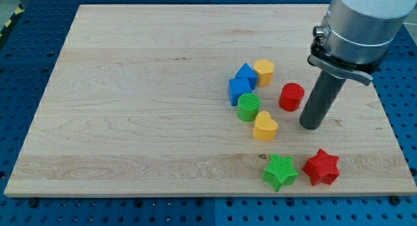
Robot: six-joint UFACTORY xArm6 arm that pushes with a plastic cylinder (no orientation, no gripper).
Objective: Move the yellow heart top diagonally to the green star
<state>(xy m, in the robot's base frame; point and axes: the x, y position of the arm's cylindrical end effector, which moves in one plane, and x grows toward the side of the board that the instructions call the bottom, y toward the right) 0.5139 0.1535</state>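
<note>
- The step in hand, as I judge it, is to bring my tip (311,126) behind the yellow heart (264,126) and slide it to a place diagonally above the green star (280,171).
- To do it well, I think the push must be short and through the middle of the heart, so that it does not turn or slip off the rod.
- The green cylinder (248,107) stands just beside the heart on the side toward the far edge; the push should not disturb it, and the star must stay where it is.
- My tip is a bare rod; it holds nothing and touches no block.
- The heart lies in the right half of the board (130,109), toward the near edge, to the left of my tip and apart from it.
- The red cylinder (291,96) is near my tip, on its left and farther from the near edge.
- The star lies close to the near edge, beside the red star (321,167).
</note>
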